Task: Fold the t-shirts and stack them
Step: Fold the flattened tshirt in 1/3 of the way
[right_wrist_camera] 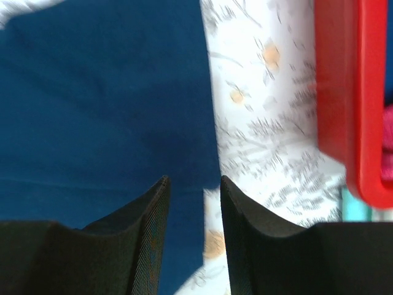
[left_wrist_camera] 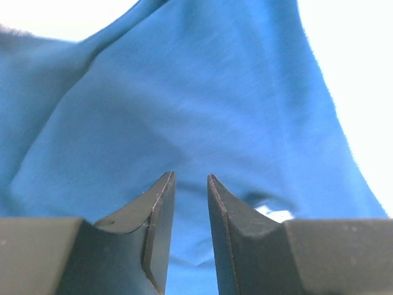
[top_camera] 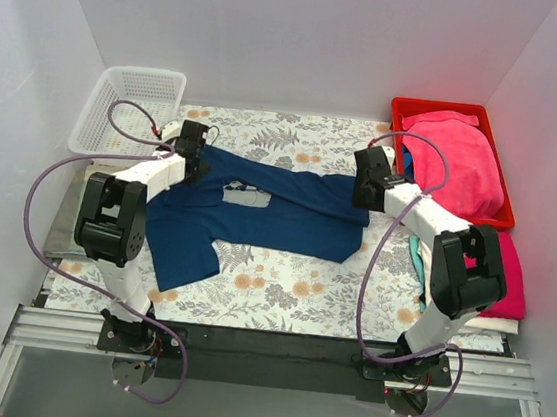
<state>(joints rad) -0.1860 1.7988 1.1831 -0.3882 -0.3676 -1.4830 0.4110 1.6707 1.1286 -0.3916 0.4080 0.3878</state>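
The navy t-shirt [top_camera: 278, 214] lies spread on the flower-patterned desk [top_camera: 289, 290], its long axis running left to right, with the pale chest print [top_camera: 245, 197] facing up left of the middle. The left tool [top_camera: 193, 148] sits at the shirt's far-left end and the right tool [top_camera: 366, 193] at its far-right end, so each arm has its own end within reach and neither needs to cross over. From both tools the bulk of the cloth lies toward the near side, and one part droops nearer still at the left. By my reading, any fold would carry the far edge toward the near one.

Both tools have their jaws parted and nothing pinched between them.

The overhead view gives the whole layout: pink t-shirts [top_camera: 460, 159] in the red bin [top_camera: 441, 106] at far right, and a white basket [top_camera: 135, 102] at far left. It does not show the jaws.

The wrist views do. The left one shows only blue cloth below its fingers. The right one shows the shirt's right edge running straight under the gap, with bare desk and the bin wall beside it.
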